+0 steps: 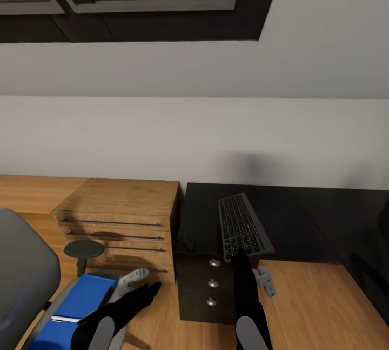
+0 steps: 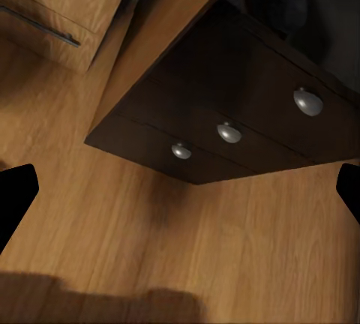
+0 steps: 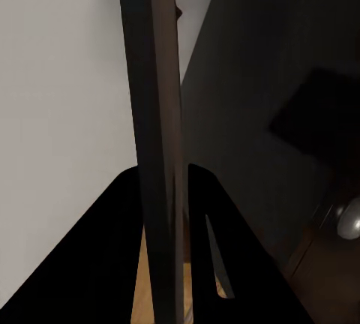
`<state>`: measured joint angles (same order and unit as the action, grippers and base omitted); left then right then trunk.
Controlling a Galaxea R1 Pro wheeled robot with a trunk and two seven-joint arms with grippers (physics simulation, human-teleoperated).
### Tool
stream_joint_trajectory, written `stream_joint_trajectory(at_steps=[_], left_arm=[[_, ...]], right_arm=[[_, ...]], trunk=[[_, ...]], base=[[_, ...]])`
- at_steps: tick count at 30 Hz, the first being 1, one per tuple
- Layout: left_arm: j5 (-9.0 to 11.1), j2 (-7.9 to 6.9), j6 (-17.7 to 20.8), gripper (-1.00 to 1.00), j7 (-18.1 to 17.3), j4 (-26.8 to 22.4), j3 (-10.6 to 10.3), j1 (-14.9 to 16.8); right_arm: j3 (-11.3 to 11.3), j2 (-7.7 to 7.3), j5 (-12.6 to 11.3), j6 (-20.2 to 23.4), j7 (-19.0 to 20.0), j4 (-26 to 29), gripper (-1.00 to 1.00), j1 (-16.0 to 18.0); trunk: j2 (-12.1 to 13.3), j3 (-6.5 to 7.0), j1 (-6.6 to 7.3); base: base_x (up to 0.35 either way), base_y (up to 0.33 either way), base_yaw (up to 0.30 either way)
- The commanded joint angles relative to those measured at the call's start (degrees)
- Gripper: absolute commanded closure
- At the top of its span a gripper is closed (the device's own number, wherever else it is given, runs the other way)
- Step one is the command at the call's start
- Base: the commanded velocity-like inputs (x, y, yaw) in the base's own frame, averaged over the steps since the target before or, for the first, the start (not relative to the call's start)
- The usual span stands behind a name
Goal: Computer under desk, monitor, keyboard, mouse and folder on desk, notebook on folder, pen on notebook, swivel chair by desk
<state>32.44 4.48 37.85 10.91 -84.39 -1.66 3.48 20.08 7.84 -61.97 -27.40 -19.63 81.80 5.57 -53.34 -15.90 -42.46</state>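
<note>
Here the right gripper (image 1: 241, 255) pinches the keyboard's (image 1: 242, 226) near edge, holding it tilted above the desk (image 1: 302, 220), presumably to set it down flat; the left gripper (image 2: 180, 189) hangs spread and empty above the floor; the folder (image 1: 75, 306) waits on the swivel chair (image 1: 24, 271).

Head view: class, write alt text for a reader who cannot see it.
The right gripper holds the dark keyboard by its near end above the black desk. At lower left, the blue folder lies on the grey swivel chair, by the left gripper.
</note>
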Motion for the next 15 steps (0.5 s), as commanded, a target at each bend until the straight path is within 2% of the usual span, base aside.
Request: stream_joint_trajectory(at_steps=[1, 6, 15], left_arm=[[0.60, 0.00, 0.26, -1.00, 0.47, -0.33, -0.02, 0.04], [0.68, 0.01, 0.45, -1.00, 0.52, -3.36, -0.01, 0.04], [0.69, 0.00, 0.39, -1.00, 0.60, -4.10, -0.01, 0.04]], right_arm=[[0.12, -0.02, -0.35, -0.37, 0.03, 0.04, 1.00, 0.06], [0.08, -0.02, -0.33, -0.32, 0.01, 0.03, 1.00, 0.06], [0.11, -0.02, -0.30, -0.34, 0.03, -0.53, 1.00, 0.06]], trunk=[[-0.06, -0.08, -0.01], [-1.26, -0.61, -0.67], [-4.87, -2.23, -2.65]], base=[[0.017, 0.014, 0.000], [0.006, 0.005, 0.000], [0.000, 0.000, 0.000]])
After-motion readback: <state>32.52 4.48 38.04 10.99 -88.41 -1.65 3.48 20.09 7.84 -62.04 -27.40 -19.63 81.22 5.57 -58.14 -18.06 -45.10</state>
